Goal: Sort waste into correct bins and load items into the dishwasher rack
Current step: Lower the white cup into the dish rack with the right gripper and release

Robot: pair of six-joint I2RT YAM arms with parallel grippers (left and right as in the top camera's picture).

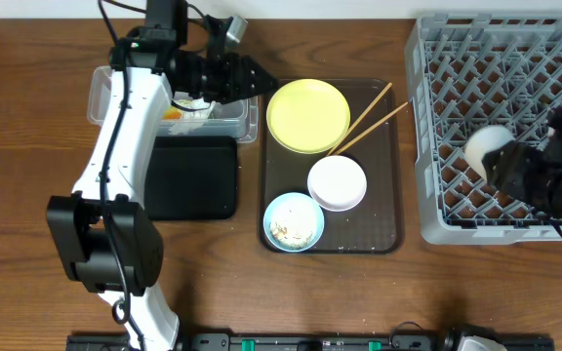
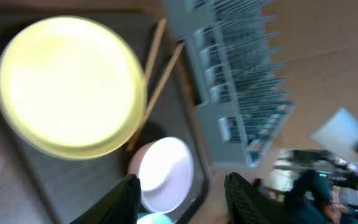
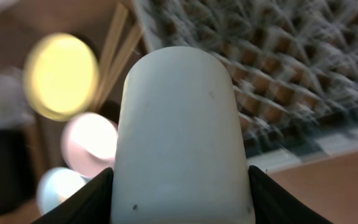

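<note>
My right gripper (image 1: pixel 501 161) is shut on the small white cup (image 1: pixel 484 146) and holds it over the grey dishwasher rack (image 1: pixel 457 58); the cup (image 3: pixel 182 137) fills the right wrist view. My left gripper (image 1: pixel 252 78) is open and empty between the clear tub (image 1: pixel 105 93) and the yellow plate (image 1: pixel 307 115). In the left wrist view its fingers (image 2: pixel 182 202) frame the white bowl (image 2: pixel 163 174). The white bowl (image 1: pixel 338 182), the light blue bowl (image 1: pixel 294 222) with rice-like crumbs and two chopsticks (image 1: pixel 374 115) lie on the brown tray. Something orange and white (image 1: pixel 176 112) lies in the tub, partly hidden.
The dark brown serving tray (image 1: pixel 383 210) sits mid-table. The shallow black tray (image 1: pixel 193 175) lies in front of the clear tub, beside my left arm. The rack fills the right side up to the table's far edge.
</note>
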